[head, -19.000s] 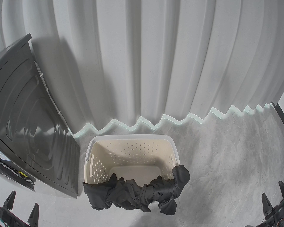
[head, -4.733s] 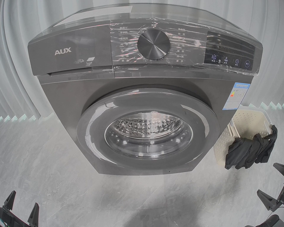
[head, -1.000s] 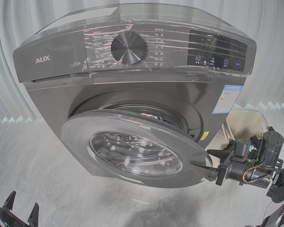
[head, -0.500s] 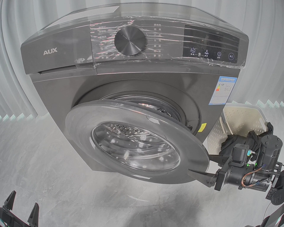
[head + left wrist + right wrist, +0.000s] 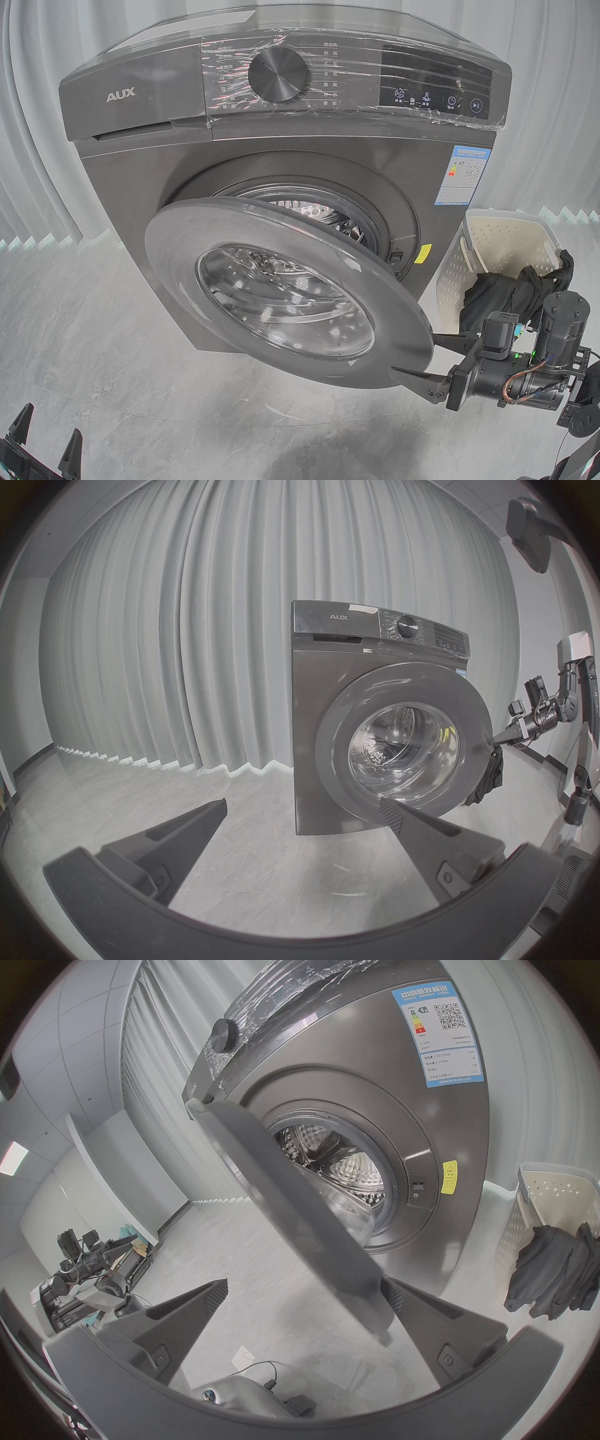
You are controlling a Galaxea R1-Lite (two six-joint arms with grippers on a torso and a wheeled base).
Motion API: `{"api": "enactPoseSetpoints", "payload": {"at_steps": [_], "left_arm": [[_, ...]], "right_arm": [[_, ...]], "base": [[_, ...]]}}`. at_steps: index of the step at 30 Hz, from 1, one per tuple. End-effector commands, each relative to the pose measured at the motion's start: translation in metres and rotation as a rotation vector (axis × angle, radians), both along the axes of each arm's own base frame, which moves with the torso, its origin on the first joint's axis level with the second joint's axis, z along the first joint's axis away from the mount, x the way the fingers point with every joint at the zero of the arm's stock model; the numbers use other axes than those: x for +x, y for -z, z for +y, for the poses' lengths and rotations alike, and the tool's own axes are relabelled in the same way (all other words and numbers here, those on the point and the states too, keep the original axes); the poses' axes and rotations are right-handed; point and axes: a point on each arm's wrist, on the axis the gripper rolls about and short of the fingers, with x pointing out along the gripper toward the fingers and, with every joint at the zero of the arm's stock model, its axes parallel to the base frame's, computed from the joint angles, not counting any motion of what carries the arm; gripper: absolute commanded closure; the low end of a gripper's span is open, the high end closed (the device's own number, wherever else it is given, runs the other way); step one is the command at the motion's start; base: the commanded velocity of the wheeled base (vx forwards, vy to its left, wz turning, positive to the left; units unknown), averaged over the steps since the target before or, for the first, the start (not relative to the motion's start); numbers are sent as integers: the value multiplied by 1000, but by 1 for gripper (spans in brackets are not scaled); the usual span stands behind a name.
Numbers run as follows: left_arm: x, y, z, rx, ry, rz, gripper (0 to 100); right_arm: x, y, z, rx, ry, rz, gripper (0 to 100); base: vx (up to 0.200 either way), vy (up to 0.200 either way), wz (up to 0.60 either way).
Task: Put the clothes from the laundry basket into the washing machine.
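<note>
Washing machine (image 5: 281,144) stands on the floor (image 5: 94,350), round door (image 5: 281,294) half open. Laundry basket (image 5: 507,232) sits just beside its right side, dark clothes (image 5: 509,294) draped over the rim. Fingers of the right gripper (image 5: 412,354) straddle the door's edge, spread; the left gripper (image 5: 47,431) has its fingers spread too.

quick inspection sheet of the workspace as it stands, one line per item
surface: grey floor, bare around the machine
job's things: washing machine with its door part open; laundry basket on the floor to its right; dark clothes draped over the basket's near rim
clutter: nothing seen
grippers: right end effector open, one finger on each side of the door's free edge; left end effector open, low and apart from everything
cables: thin cable looped on the right wrist
surroundings: pleated curtain behind the machine
</note>
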Motion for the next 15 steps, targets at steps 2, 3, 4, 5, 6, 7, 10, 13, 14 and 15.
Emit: {"api": "enactPoseSetpoints", "payload": {"at_steps": [2, 3, 4, 5, 6, 7, 10, 13, 14, 15], "left_arm": [[0, 5, 0, 0, 0, -1, 0], [0, 5, 0, 0, 0, 0, 0], [0, 5, 0, 0, 0, -1, 0], [0, 5, 0, 0, 0, 0, 0], [0, 5, 0, 0, 0, -1, 0], [0, 5, 0, 0, 0, 0, 0], [0, 5, 0, -1, 0, 0, 0], [0, 5, 0, 0, 0, 0, 0], [0, 5, 0, 0, 0, 0, 0], [0, 5, 0, 0, 0, -1, 0]], "right_arm": [[-7, -4, -4, 15, 0, -16, 0], [-5, -5, -5, 15, 6, -20, 0], [-4, -5, -4, 14, 7, -24, 0], [-2, -6, -4, 15, 12, -29, 0], [-2, -6, -4, 15, 14, -29, 0], [3, -6, -3, 12, 23, -27, 0], [9, -2, 1, 1, 21, -11, 0], [11, 3, 5, -11, 12, 5, 0], [12, 5, 6, -15, 11, 14, 0], [12, 6, 6, -20, 9, 20, 0]], "base": [[0, 0, 0], [0, 0, 0], [0, 0, 0], [0, 0, 0], [0, 0, 0], [0, 0, 0], [-200, 0, 0], [-200, 0, 0], [-200, 0, 0], [-200, 0, 0]]}}
